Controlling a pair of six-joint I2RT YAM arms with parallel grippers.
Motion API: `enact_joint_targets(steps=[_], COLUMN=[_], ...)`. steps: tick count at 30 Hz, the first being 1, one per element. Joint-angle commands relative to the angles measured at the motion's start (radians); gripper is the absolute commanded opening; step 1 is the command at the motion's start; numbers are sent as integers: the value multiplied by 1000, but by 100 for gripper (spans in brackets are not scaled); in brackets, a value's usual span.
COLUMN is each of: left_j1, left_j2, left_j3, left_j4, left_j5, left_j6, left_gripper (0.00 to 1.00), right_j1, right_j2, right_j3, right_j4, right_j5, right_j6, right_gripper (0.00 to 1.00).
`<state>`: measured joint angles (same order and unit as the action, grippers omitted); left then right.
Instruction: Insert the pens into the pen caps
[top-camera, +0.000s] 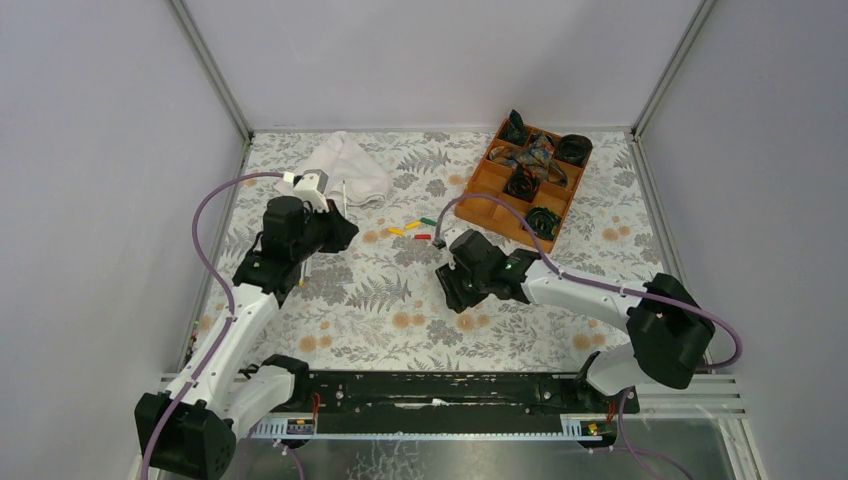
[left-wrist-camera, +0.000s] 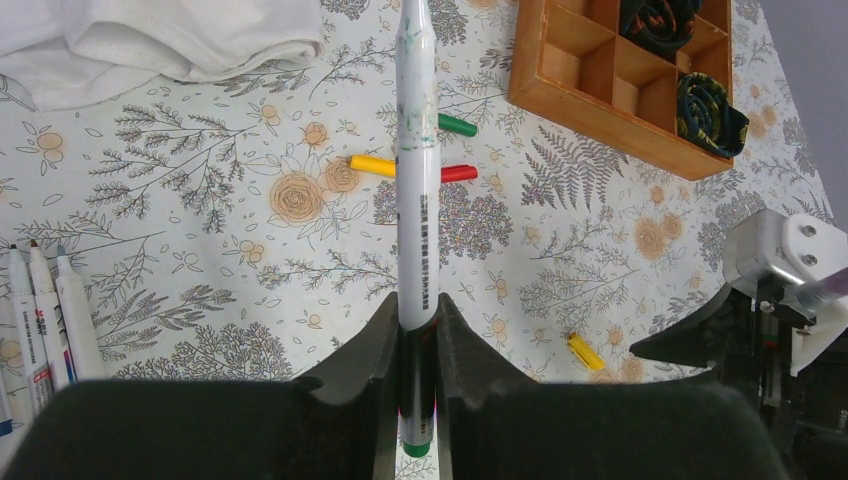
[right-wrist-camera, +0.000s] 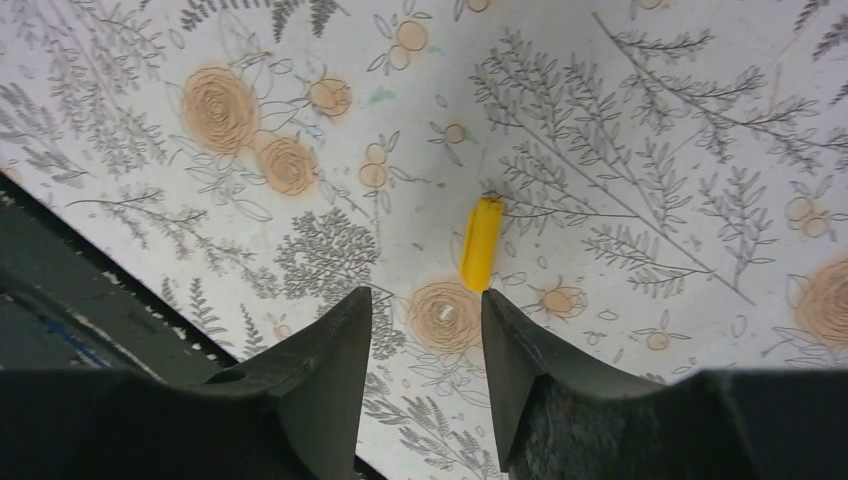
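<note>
My left gripper (left-wrist-camera: 418, 305) is shut on a white-barrelled pen (left-wrist-camera: 417, 150) with a green rear end; the barrel sticks forward above the table. Beyond it lie a green cap (left-wrist-camera: 457, 125), a yellow cap (left-wrist-camera: 372, 165) and a red cap (left-wrist-camera: 459, 173). More pens (left-wrist-camera: 45, 310) lie side by side at the left edge. My right gripper (right-wrist-camera: 425, 300) is open and low over the table, with a loose yellow cap (right-wrist-camera: 481, 243) lying just past its right fingertip, outside the jaws. From above, the left gripper (top-camera: 340, 232) and right gripper (top-camera: 458, 292) face each other across the caps (top-camera: 412, 226).
A wooden compartment tray (top-camera: 497, 213) holding black coiled bands stands at the back right, its front wall (left-wrist-camera: 620, 125) close to the caps. A white cloth (top-camera: 345, 165) lies bunched at the back left. Grey walls close in both sides.
</note>
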<state>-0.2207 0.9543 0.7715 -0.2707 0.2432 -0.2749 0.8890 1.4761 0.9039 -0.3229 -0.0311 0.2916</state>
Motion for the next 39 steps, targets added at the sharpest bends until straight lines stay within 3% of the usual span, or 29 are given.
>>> enact_joint_targets(steps=[1, 6, 21, 39], left_j1=[9, 9, 10, 9], left_j2=[1, 7, 12, 8], left_j3=[3, 1, 3, 3], left_j4=[31, 31, 31, 31], left_j5=[-7, -6, -2, -3], left_j6=[14, 13, 13, 14], left_gripper=[0, 0, 0, 0], right_j1=[18, 29, 45, 48], right_j2=[-23, 0, 68, 98], right_j3=[-36, -69, -72, -84], right_j4=[47, 93, 162, 134], right_j5=[-58, -95, -131, -16], right_j6=[79, 108, 147, 150], right_gripper=[51, 56, 60, 63])
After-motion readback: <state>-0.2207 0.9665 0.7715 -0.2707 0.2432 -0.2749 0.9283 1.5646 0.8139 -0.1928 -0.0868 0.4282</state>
